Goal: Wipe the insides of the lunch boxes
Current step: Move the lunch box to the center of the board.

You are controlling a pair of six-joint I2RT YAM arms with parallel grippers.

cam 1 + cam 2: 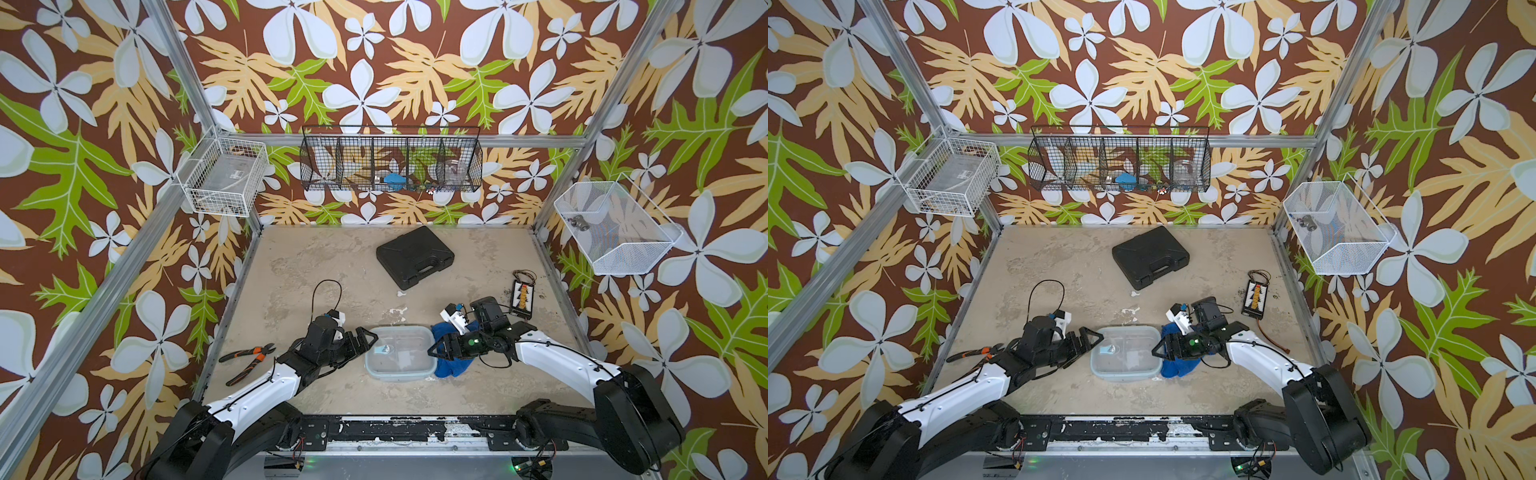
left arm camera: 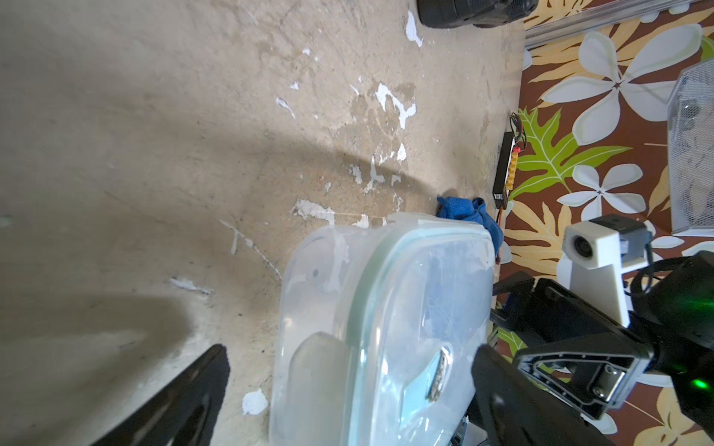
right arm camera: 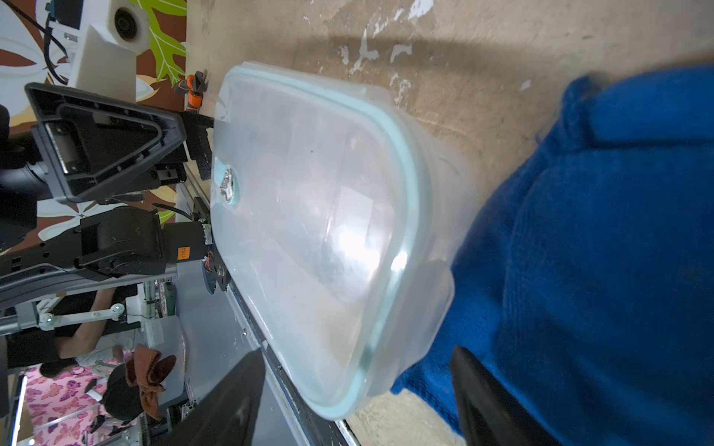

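Lunch box [image 2: 309, 293]: clear, set on the table [image 1: 332, 270] between the two grippers, with the teal-rimmed lid [image 2: 425, 285] seated on top.
Left gripper [image 1: 371, 343]: jaws held wide apart and positioned at one end of the box; contact cannot be told.
Right gripper [image 1: 432, 352]: jaws parted, nothing clamped, positioned at the opposite end.
Blue cloth [image 1: 451, 369]: bunched beneath the right gripper, touching the box.
Pliers [image 1: 248, 360]: laid outboard of the left gripper, well apart from the box.

Cloth [image 1: 452, 366] right of lunch box [image 1: 400, 353] (touching)
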